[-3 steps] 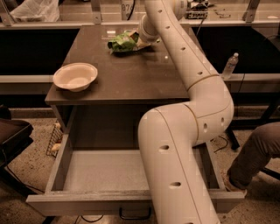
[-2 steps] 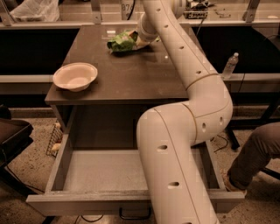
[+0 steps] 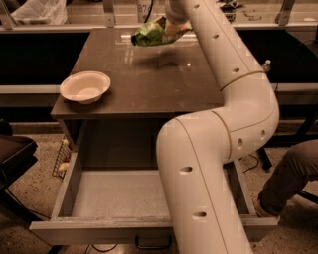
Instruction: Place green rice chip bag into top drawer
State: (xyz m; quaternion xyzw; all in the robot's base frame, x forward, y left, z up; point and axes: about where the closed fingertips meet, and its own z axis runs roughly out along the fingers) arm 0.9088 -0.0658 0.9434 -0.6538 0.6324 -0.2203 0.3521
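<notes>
The green rice chip bag (image 3: 149, 34) hangs a little above the far part of the brown tabletop (image 3: 149, 84), with its shadow on the surface below it. My gripper (image 3: 173, 26) is at the bag's right end, shut on it and mostly hidden behind my white arm (image 3: 233, 64). The top drawer (image 3: 119, 194) is pulled open under the table's front edge. Its flat grey interior has nothing in it, and its dark handle (image 3: 153, 243) is at the bottom. My arm crosses over the drawer's right half.
A white bowl (image 3: 85, 87) sits on the table's front left corner. A person's leg (image 3: 293, 173) is at the right beside the drawer. A dark seat (image 3: 12, 154) is at the left. A plastic bag (image 3: 39, 11) lies on the counter behind.
The green bag lay on the table near its far edge with the gripper at it. Now the gripper has raised it off the surface.
</notes>
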